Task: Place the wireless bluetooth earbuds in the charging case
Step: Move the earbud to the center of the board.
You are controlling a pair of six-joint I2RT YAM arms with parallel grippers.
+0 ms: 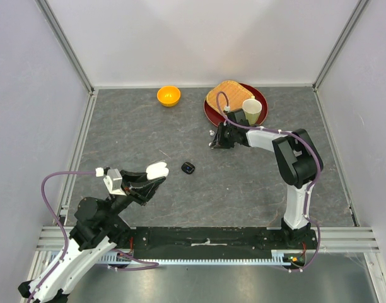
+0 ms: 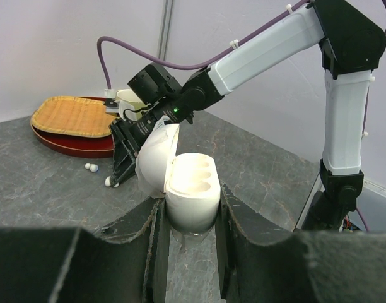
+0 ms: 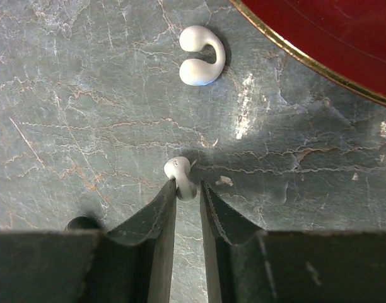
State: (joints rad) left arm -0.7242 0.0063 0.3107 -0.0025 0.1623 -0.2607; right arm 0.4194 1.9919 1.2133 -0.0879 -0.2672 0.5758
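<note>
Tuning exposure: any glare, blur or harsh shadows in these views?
Top external: even light, soft shadows. Right wrist: glare streak on the table beside the loose white earbud; earbud between the open fingers sharp; right hand's fingers dark. Left wrist: white case bright, nearly washed out; left hand's fingers dark.

Left claw [image 2: 190,211] grips the open white charging case [image 2: 188,184].

Your left claw [image 2: 192,203] holds the charging case [image 2: 192,186] at the worktop's [image 1: 243,189] near left, with a small item [image 1: 188,167] lying just to its right. Near the middle, your right claw [image 3: 188,189] is open around an earbud [image 3: 181,172] just before the tray [image 3: 344,38], a second earbud [image 3: 202,55] behind it. A mat [image 1: 228,93] and cup [image 1: 251,111] sit on the tray. A bowl [image 1: 168,95] stands to their left.
</note>
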